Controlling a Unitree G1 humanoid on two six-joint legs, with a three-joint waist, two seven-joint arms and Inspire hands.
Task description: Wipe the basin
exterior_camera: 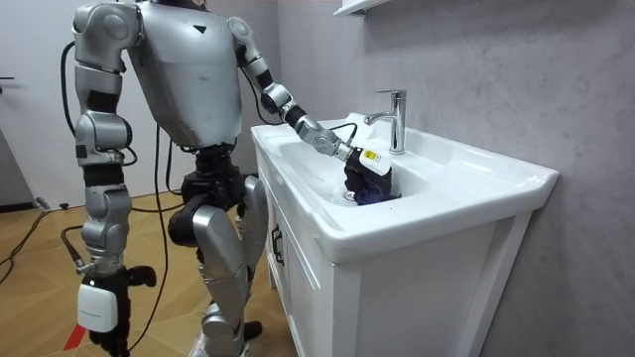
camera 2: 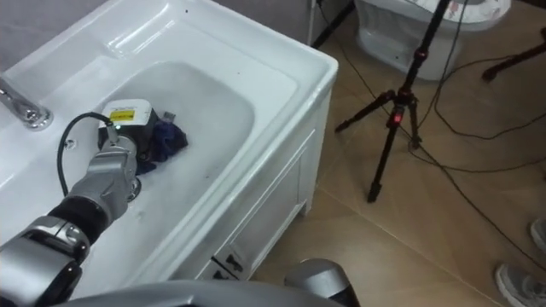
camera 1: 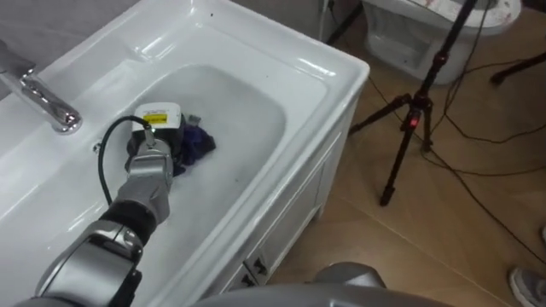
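The left hand (camera 1: 153,136) reaches over the front rim of the basin (camera 1: 256,111), fingers curled on the bunched cloth (camera 1: 198,145) and pressing it to the bowl floor below the tap (camera 1: 47,101), probably to load the wiping stroke; the right hand (exterior_camera: 99,307) hangs at the robot's side.

You can read nothing for certain: the yellow sticker (camera 1: 154,118) on the left hand (camera 1: 145,147) seems printed, but too small.
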